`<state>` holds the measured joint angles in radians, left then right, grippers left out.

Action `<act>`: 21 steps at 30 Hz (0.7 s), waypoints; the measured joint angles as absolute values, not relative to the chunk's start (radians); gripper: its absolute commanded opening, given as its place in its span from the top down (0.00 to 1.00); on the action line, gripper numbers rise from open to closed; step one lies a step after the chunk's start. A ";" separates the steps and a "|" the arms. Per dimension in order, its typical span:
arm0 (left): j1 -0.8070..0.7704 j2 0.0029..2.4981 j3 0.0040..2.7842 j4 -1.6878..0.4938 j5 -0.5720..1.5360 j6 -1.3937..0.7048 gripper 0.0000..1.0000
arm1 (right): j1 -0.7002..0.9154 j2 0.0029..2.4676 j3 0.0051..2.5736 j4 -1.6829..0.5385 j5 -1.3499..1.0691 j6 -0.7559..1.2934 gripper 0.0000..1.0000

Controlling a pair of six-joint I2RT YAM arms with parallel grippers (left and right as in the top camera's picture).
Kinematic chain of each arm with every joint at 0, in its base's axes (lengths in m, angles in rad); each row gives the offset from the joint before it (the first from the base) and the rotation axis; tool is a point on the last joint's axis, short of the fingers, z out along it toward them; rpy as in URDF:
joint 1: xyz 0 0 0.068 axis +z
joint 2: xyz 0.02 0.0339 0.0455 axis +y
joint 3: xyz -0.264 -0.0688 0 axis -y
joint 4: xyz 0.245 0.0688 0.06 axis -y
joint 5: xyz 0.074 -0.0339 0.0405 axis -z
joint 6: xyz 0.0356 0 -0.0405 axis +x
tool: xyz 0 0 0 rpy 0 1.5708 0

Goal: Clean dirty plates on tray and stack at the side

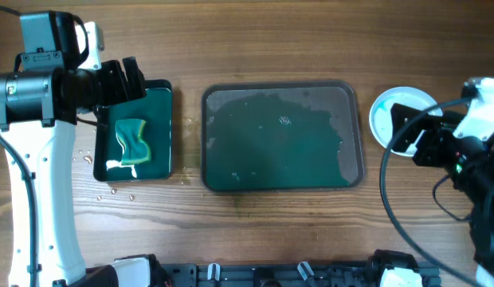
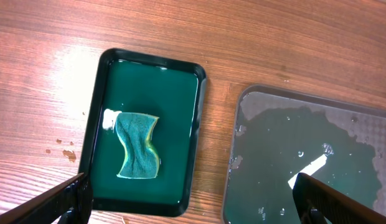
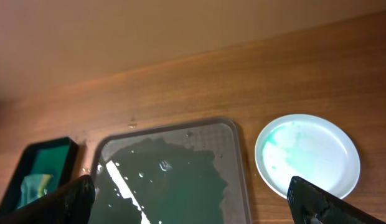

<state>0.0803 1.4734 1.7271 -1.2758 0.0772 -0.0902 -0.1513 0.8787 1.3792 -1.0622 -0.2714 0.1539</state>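
Tray [image 1: 231, 100] mid-frame: no plates, only teal puddle. Plate [image 3: 307, 154] at right edge, off tray, probably stacking spot; face smeared teal, stack beneath not discernible. Right gripper [image 1: 402, 127] spread, empty, above it. Left gripper [image 1: 123, 78] spread over sponge [image 1: 133, 142] in small tray [image 1: 161, 96], looks parked.

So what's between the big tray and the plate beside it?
Nothing: a narrow strip of bare table separates the tray and plate, clearest in the right wrist view.

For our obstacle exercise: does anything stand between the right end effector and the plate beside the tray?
Nothing visible does. The plate lies alone on the table right of the tray, and the open right end effector hangs over it, nothing between.
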 measured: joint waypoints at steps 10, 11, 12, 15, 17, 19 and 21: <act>0.080 1.473 1.727 -1.276 0.077 -0.090 0.00 | -0.151 0.874 1.379 -1.068 -0.268 0.182 0.00; 0.080 1.473 1.727 -1.276 0.077 -0.090 0.00 | -0.151 0.879 1.379 -1.075 -0.268 0.182 0.01; 0.080 1.473 1.727 -1.276 0.077 -0.090 0.00 | -0.151 0.883 1.379 -1.078 -0.268 0.182 0.00; 0.080 1.473 1.727 -1.276 0.077 -0.090 0.00 | -0.151 0.901 1.379 -1.077 -0.268 0.182 0.00; 0.080 1.473 1.727 -1.276 0.077 -0.090 0.00 | -0.151 0.913 1.379 -1.077 -0.268 0.182 0.00; 0.080 1.473 1.727 -1.276 0.077 -0.090 0.00 | -0.146 0.925 1.374 -1.049 -0.268 0.182 0.00; 0.080 1.473 1.727 -1.277 0.078 -0.090 0.00 | -0.131 0.921 1.353 -0.998 -0.264 0.181 0.00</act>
<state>0.0803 1.4734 1.7271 -1.2766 0.0776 -0.0902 -0.1310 0.9211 1.3529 -0.9977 -0.2642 0.1814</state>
